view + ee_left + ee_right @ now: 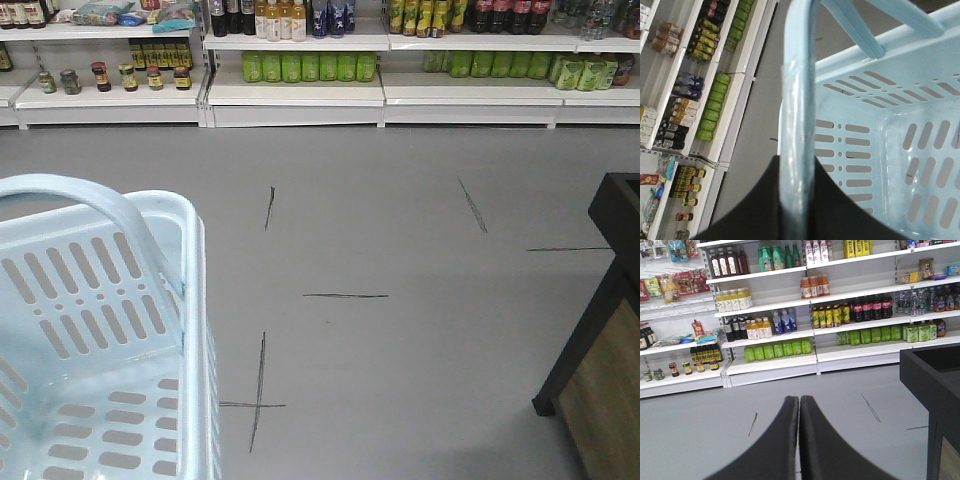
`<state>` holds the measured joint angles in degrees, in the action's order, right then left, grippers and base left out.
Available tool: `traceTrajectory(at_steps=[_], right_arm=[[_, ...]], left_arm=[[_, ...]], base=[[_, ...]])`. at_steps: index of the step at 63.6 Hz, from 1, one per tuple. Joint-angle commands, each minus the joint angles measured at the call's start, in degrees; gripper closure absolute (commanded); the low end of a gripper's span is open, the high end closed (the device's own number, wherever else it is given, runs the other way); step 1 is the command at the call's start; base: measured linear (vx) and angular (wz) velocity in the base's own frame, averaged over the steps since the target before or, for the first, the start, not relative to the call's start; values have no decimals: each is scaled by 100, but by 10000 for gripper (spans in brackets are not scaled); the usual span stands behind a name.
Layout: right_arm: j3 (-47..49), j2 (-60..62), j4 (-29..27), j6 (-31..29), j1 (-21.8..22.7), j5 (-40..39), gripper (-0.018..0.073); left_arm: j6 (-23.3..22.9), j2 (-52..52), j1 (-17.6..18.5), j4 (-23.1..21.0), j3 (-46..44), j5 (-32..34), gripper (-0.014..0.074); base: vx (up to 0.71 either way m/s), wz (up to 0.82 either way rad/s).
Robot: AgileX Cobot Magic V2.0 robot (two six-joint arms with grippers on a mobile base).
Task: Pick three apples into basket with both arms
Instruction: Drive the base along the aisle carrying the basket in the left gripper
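The white, faintly bluish basket [100, 330] hangs at the lower left of the front view, empty inside. My left gripper [797, 165] is shut on the basket's loop handle [799, 100], which runs up between its black fingers [760, 210]; the slotted basket wall [875, 150] lies to the right below it. My right gripper [799, 402] is shut and empty, its black fingers pressed together above the grey floor. No apples show in any view. Neither arm shows in the front view.
Shop shelves [295, 90] with bottles and jars line the far wall. A black stand with a wood-look side [600, 330] is at the right; it also shows in the right wrist view [932, 385]. Grey floor [380, 250] with dark marks lies between.
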<state>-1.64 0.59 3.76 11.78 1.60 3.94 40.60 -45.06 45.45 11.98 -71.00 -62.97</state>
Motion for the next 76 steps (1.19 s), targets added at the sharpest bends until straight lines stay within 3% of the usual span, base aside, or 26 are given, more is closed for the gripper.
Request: traceTrajectory(at_steps=[1,76], right_arm=[[-82,60,36,-33,13,-427,568],[-82,60,36,-33,13,-427,568]], left_arm=[[-67,6,35,52,-150,489,604],[-67,7,35,52,-150,489,603]], base=[[14,2],[13,-1]])
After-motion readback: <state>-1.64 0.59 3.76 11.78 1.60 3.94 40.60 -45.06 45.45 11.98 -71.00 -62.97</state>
